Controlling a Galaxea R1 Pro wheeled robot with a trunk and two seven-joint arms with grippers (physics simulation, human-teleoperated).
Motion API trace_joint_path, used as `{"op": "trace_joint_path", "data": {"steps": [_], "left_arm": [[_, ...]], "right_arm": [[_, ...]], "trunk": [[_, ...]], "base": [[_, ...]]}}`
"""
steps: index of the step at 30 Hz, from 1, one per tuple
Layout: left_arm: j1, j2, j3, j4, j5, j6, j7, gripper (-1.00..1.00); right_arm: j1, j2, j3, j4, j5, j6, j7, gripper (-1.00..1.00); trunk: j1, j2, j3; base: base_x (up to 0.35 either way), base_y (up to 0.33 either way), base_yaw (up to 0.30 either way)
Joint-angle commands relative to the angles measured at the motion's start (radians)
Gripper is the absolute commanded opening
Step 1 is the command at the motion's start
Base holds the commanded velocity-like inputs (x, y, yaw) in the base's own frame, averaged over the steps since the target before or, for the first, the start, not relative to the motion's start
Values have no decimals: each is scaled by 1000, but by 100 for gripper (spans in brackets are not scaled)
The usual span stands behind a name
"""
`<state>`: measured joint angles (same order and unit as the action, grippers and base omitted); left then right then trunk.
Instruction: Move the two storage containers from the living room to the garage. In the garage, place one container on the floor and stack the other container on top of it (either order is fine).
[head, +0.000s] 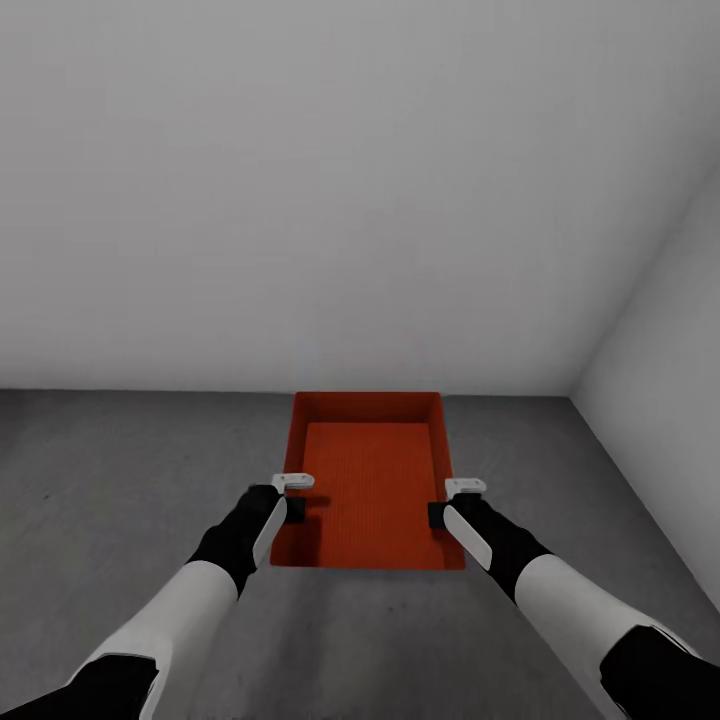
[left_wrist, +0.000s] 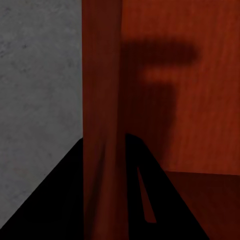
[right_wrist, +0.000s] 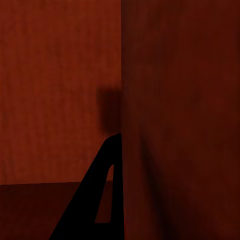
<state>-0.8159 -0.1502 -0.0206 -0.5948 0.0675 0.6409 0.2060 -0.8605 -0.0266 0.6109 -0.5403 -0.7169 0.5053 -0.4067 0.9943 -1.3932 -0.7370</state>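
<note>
Lidless red-orange rectangular storage container (head: 372, 480) held above dark grey concrete floor (head: 120, 470), near white wall corner. Left end effector (head: 291, 497) clamped on left wall, right end effector (head: 448, 501) clamped on right wall.

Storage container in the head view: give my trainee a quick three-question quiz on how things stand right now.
1. True or false: the storage container sits on light wood planks.
2. Each claw, left claw and right claw, is at: A) a side wall of the container, B) its far wall, C) the white wall.
3. In the left wrist view, what does the container wall pass between?

Key:
1. False; it is over the dark grey floor.
2. A.
3. The claw's dark fingers, one on each side of the wall.
</note>
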Motion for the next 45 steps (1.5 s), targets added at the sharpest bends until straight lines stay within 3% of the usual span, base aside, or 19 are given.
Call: {"op": "trace_joint_path", "data": {"steps": [1,45], "left_arm": [[0,1,-1,0,2,6,10,-100],[0,0,-1,0,2,6,10,-100]], "right_arm": [[-2,-56,-49,-3,47,-22,-21,-100],[-2,-56,-49,-3,47,-22,-21,-100]], "trunk": [[4,-8,-6],[173,-316,-215]], "base": [[0,0,0],[0,0,0]]}}
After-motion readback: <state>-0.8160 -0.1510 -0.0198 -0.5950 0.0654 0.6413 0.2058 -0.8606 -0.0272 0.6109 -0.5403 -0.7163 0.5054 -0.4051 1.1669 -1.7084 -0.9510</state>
